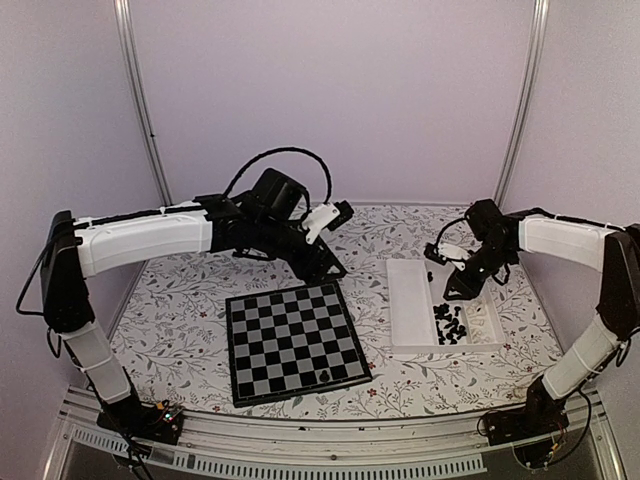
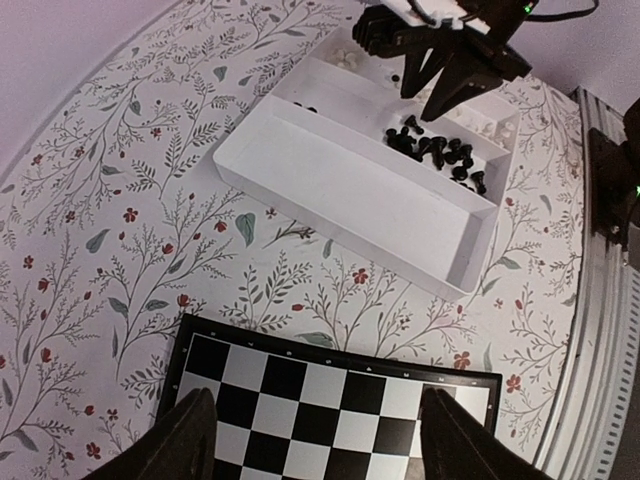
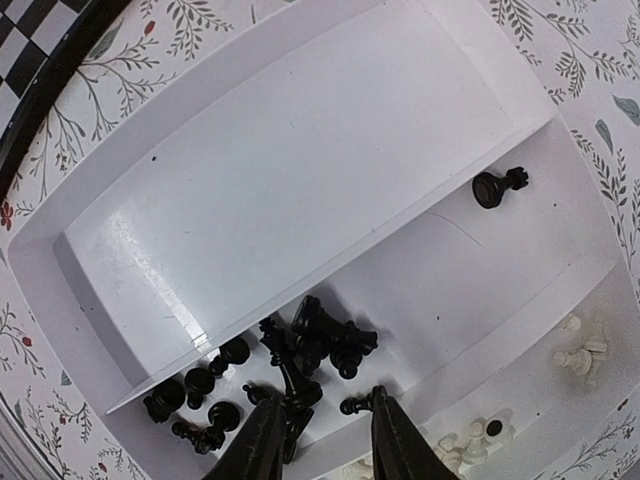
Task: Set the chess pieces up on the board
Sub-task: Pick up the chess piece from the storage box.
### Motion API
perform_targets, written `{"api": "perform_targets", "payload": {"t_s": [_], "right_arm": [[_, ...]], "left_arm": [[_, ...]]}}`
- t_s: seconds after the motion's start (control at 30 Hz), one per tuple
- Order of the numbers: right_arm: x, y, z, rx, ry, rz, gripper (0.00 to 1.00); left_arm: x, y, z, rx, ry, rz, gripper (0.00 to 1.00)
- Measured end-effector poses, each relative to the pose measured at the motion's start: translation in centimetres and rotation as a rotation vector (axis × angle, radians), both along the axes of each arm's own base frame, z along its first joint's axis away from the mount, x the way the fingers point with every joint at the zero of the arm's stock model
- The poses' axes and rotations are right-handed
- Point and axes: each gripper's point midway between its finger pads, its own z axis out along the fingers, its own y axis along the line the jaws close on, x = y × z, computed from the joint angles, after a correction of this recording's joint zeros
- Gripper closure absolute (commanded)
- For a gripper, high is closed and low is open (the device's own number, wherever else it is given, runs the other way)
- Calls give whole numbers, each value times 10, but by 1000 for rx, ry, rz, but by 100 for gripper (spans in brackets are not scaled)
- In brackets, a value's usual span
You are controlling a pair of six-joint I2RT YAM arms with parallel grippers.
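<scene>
Step in hand, by the look of it: picking a black piece out of the tray for the board. Early in the job: only one piece seen standing on the board, in the near row toward the right corner, with every other square bare.

Board flat mid-table, close to the near edge. Tray to its right, a strip of the flowered table showing between them. Wide left compartment empty. Middle compartment holding the black pieces, heaped at its near end, with a stray piece lying alone toward the far end. Cream pieces in the rightmost compartment.

Right gripper still above the heap, jaws apart by a narrow gap, tips in the air over the tumbled pieces, nothing seen firmly clamped. Left gripper hovering over the far edge of the board, jaws wide apart, empty.

Next, most likely: pinch one piece only, not two at once. Lift clear of the tray wall, carry across to the board, set down upright and centred in a single square. Delicate work, judging by how small, tangled and toppled the pieces are. Easy to slip, or to come up tilted.
</scene>
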Motion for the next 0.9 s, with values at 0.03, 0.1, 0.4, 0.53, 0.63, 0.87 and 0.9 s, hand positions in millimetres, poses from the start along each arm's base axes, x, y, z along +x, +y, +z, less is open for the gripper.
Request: {"api": "perform_targets", "payload": {"t_s": [0.03,0.1,0.4,0.53,0.63,0.87,0.9], "right_arm": [[1,0,-3,-1,5,-1,68],[2,1,-8,-4,12,-2,68],[1,-2,-36,-36,89,-18,72],[1,-2,-40,-37,98,-21,76],[0,-2,-44,-39,112,-22,78],[2,2,-45,-26,117,-21,93],[3,2,-45,-24,118,-21,94]], "left_arm": [[1,0,0,0,-2,4,28],[2,1,0,3,-3,10,28],[4,3,-2,16,-2,28,28],[4,3,-5,23,5,29,27],[4,4,-7,28,7,32,27],[6,5,-8,33,4,43,27],[6,5,-8,34,4,45,27]]}}
